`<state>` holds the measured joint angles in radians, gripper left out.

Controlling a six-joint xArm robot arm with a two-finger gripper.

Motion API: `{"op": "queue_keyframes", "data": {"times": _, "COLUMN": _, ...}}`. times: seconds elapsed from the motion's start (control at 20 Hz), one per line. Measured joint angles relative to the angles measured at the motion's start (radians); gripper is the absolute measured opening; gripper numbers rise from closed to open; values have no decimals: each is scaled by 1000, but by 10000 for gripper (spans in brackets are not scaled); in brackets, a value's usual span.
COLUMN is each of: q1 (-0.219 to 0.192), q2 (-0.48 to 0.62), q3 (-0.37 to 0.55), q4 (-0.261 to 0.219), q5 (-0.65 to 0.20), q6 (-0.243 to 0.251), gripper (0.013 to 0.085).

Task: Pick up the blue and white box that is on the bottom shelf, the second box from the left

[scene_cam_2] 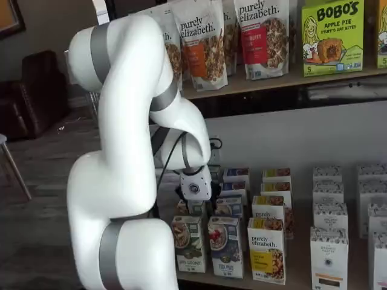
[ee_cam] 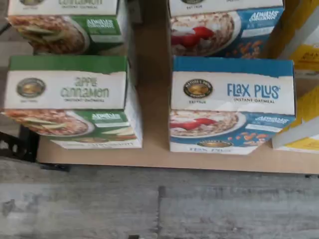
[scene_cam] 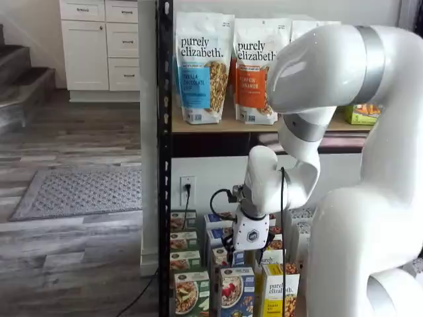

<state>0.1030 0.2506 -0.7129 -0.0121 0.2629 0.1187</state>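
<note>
The blue and white box (ee_cam: 232, 107), labelled Flax Plus with a bowl and red berries, stands upright at the front of its row on the bottom shelf (ee_cam: 154, 129). More boxes of the same kind line up behind it. In both shelf views it is the front blue box (scene_cam: 236, 290) (scene_cam_2: 226, 244). My gripper (scene_cam: 239, 254) (scene_cam_2: 196, 208) hangs just above that row, a little behind the front box. It touches nothing and holds nothing. Its black fingers are partly lost against the boxes, and they stand wide open.
A row of green Apple Cinnamon boxes (ee_cam: 70, 99) stands to the left of the blue row, and yellow purely elizabeth boxes (scene_cam: 277, 297) stand to its right. A black rack post (scene_cam: 164, 158) rises on the left. Granola bags (scene_cam: 201, 66) and Bobo's boxes share the upper shelf. Grey wood floor (ee_cam: 149, 209) lies in front.
</note>
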Motion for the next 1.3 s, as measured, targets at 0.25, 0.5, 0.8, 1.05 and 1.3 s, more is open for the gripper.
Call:
{"op": "queue_keyframes", "data": {"times": 0.25, "q1": -20, "q2": 69, "q3": -50, "q4": -16, "q5": -6, "q6": -4, "gripper": 850}}
{"op": "queue_keyframes", "data": {"times": 0.5, "q1": -37, "q2": 148, "q3": -113, "q4": -66, "q5": -15, "q6": 27, "gripper": 850}}
{"op": "queue_keyframes", "data": {"times": 0.8, "q1": -43, "q2": 226, "q3": -181, "q4": -41, "q5": -25, "q6": -4, "gripper": 850}}
{"op": "queue_keyframes", "data": {"times": 1.05, "q1": -48, "q2": 298, "q3": -253, "q4": -47, "q5": -27, "q6": -3, "gripper": 850}}
{"op": "queue_keyframes", "data": {"times": 1.3, "q1": -47, "q2": 359, "q3": -319, "q4": -27, "q5": -19, "q6": -21, "gripper": 850}}
